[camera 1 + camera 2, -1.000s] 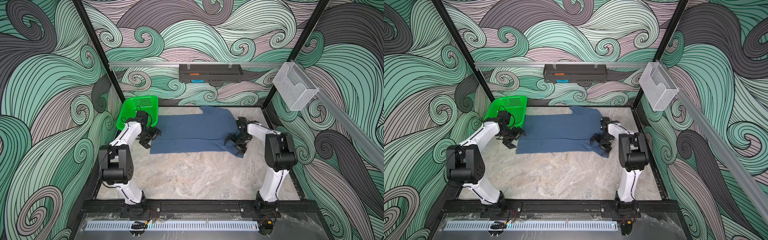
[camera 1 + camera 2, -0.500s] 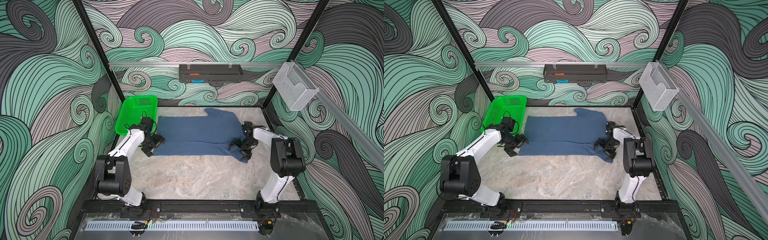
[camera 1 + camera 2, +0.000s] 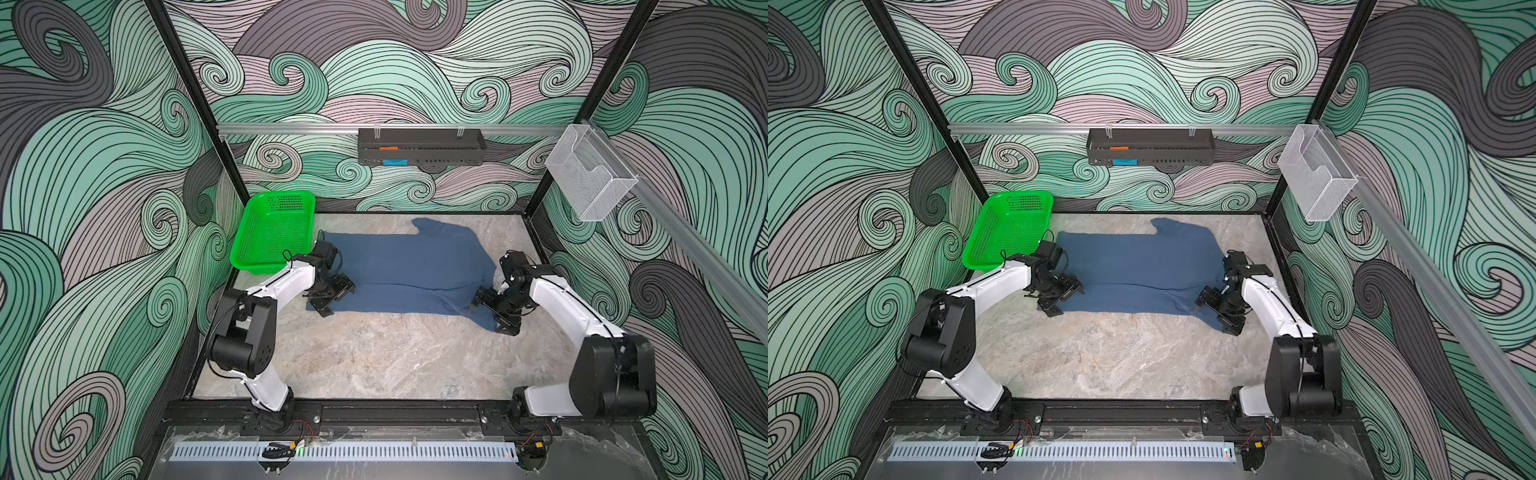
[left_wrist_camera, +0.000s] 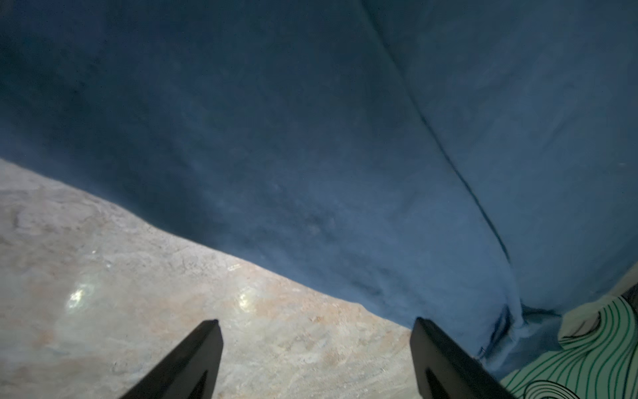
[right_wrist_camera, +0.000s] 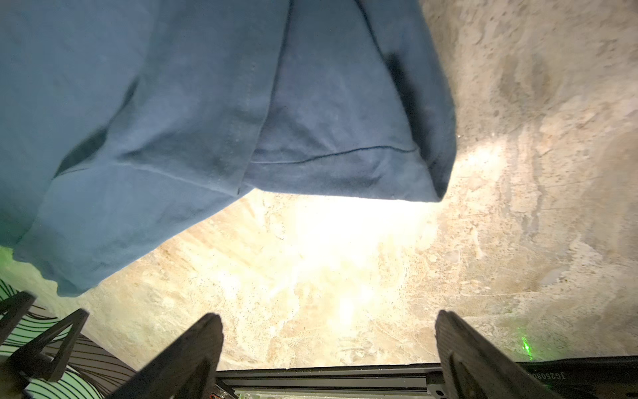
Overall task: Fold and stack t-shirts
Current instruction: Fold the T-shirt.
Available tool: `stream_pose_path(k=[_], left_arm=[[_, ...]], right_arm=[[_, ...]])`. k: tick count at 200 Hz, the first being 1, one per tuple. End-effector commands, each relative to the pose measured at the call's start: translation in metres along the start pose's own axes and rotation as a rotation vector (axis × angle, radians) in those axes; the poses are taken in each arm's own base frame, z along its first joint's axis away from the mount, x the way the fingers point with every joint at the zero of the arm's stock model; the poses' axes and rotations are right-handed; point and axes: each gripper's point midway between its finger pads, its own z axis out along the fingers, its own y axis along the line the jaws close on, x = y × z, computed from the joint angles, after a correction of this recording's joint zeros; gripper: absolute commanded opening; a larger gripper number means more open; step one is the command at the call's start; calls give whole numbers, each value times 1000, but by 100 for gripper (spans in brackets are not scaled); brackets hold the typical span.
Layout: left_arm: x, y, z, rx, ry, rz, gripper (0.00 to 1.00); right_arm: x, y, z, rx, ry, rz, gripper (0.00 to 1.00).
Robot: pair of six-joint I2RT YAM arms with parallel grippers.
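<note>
T-shirt: one slate-blue t-shirt (image 3: 407, 270) (image 3: 1133, 270) lies spread on the back half of the counter (image 3: 395, 357). It runs crosswise between the two arms, in both top views.
Hem end: it points toward the left arm, just beside the green basket (image 3: 253, 268) (image 3: 980, 264).
Sleeves: the far sleeve (image 3: 428, 226) sticks out toward the back wall. The near sleeve (image 3: 484, 318) angles toward the front, by the right arm.
Crease: a long line runs along the shirt's length, nearer its front edge. It shows dark in the left wrist view (image 4: 310, 138).
Left hand (image 3: 334, 299) (image 3: 1064, 298): the jaws stand apart with nothing between them, low at the front corner of the hem end. In the left wrist view (image 4: 315, 323) one fingertip (image 4: 207, 331) is over bare counter and the other sits at the cloth's edge.
Right hand (image 3: 492, 313) (image 3: 1217, 313): the jaws are spread wide and grip nothing. In the right wrist view (image 5: 328, 314) both tips are over bare counter, and the near sleeve's hem (image 5: 345, 155) lies just ahead of them.
Basket: it stands in the back left corner.
Rails: a dark tray (image 3: 419, 147) hangs on the back rail, and a clear mesh holder (image 3: 590, 178) hangs on the right-side rail.
</note>
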Motion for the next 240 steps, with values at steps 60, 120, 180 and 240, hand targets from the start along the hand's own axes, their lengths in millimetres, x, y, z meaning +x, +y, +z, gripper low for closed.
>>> stream_pose_path(k=[60, 120, 180, 240], left_arm=[[20, 61, 32, -127, 29, 8, 89], [6, 10, -20, 76, -101, 92, 90], [-48, -35, 3, 120, -118, 66, 90], [-40, 6, 39, 20, -43, 36, 90]], right_arm=[[9, -15, -2, 2, -51, 12, 83], [0, 0, -7, -51, -69, 23, 84], [-13, 14, -6, -73, -70, 31, 84], [-33, 27, 9, -46, -8, 44, 84]])
